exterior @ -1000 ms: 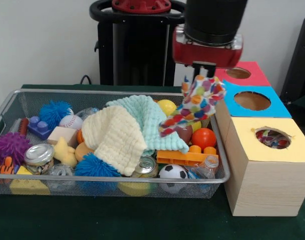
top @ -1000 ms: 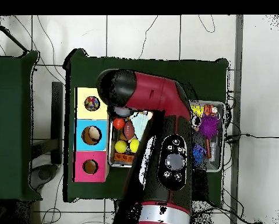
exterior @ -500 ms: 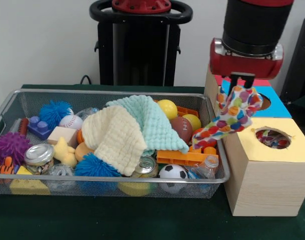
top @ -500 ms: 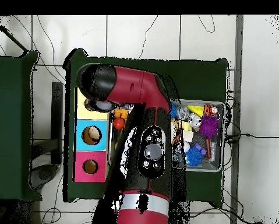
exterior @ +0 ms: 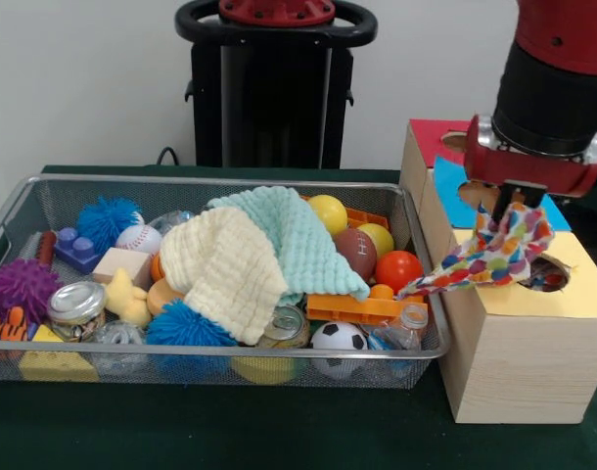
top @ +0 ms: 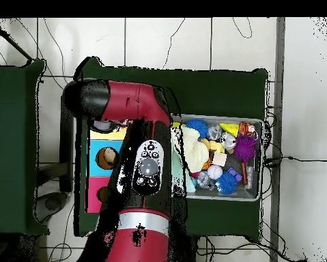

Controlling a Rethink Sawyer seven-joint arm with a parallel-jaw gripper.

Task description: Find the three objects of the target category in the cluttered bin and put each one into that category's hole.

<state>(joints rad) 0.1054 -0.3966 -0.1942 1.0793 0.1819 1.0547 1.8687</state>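
Now that the arm has swung right from the basket (exterior: 44,191), its fingers (exterior: 515,199) pinch the dotted cloth (exterior: 489,253) just short of the yellow box's hole (exterior: 547,275), still moving toward it.

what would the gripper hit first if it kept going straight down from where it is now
Probably the yellow top of the wooden box, at or near the hole. The gripper points down over it, holding the polka-dot fabric, whose tail trails toward the wire bin. Depth is uncertain.
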